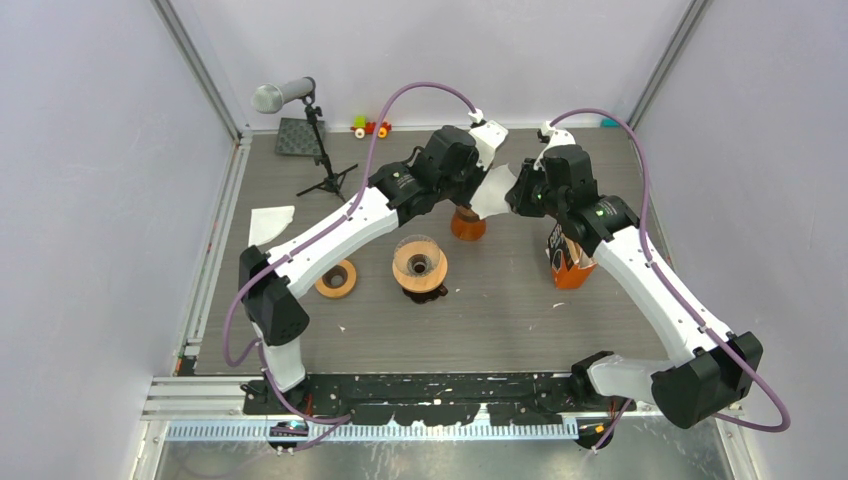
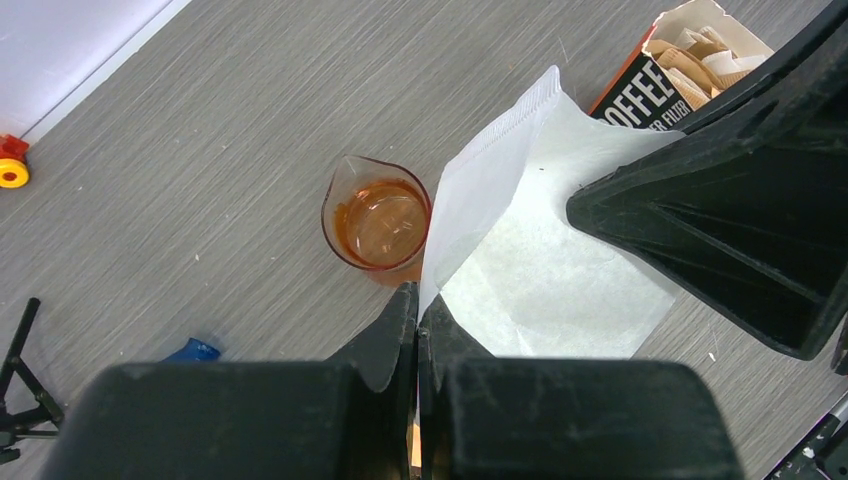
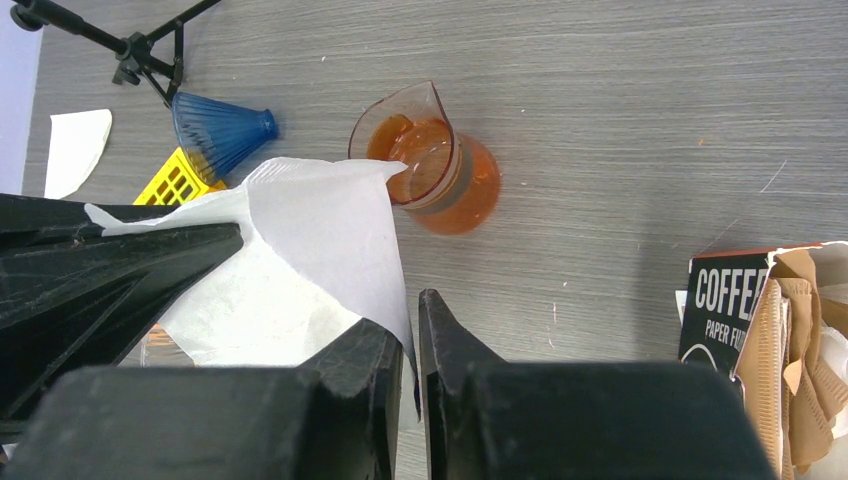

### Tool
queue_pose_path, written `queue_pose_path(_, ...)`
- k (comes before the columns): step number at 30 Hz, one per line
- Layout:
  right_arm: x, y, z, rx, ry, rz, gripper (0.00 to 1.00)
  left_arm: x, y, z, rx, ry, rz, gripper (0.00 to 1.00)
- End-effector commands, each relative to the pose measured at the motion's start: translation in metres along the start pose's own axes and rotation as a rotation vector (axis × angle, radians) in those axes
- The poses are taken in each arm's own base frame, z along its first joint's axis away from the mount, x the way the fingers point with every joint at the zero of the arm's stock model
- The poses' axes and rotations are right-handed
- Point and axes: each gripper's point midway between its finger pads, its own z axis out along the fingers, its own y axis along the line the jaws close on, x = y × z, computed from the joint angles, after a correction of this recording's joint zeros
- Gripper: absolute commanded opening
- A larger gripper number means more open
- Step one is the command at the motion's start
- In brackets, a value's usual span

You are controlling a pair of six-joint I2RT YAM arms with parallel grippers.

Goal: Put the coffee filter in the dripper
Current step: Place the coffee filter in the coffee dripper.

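A white paper coffee filter (image 1: 492, 192) hangs in the air between my two grippers, above an orange glass carafe (image 1: 467, 224). My left gripper (image 2: 417, 300) is shut on one corner of the filter (image 2: 540, 250). My right gripper (image 3: 412, 310) stands slightly open; the filter's (image 3: 300, 250) other edge lies in the narrow gap, against one finger. The dripper (image 1: 420, 262), a clear orange cone on a dark base, stands nearer the arms' bases, left of the carafe and apart from both grippers.
A box of coffee filters (image 1: 568, 262) stands at the right. An orange ring (image 1: 336, 278) lies left of the dripper. A microphone stand (image 1: 318, 140), a loose white paper (image 1: 270, 222) and a small toy (image 1: 370, 126) sit at the back left. A blue ribbed cone (image 3: 222, 125) lies near the carafe (image 3: 435, 175).
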Motion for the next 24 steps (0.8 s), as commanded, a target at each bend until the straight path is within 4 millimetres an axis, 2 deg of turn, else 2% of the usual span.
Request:
queue_pose_path(1,-0.017,0.009,-0.008,-0.032,-0.067,0.0,0.17,-0.025,0.004,-0.023,-0.014,-0.084,-0.018,0.0)
queue_pose_path(16,-0.016,0.01,-0.009,-0.042,-0.066,0.0,0.19,-0.027,0.006,-0.024,-0.027,-0.088,-0.033,0.0)
queue_pose_path(24,-0.016,0.023,-0.013,-0.113,-0.059,-0.006,0.27,-0.024,0.004,-0.022,-0.013,-0.081,-0.025,0.0)
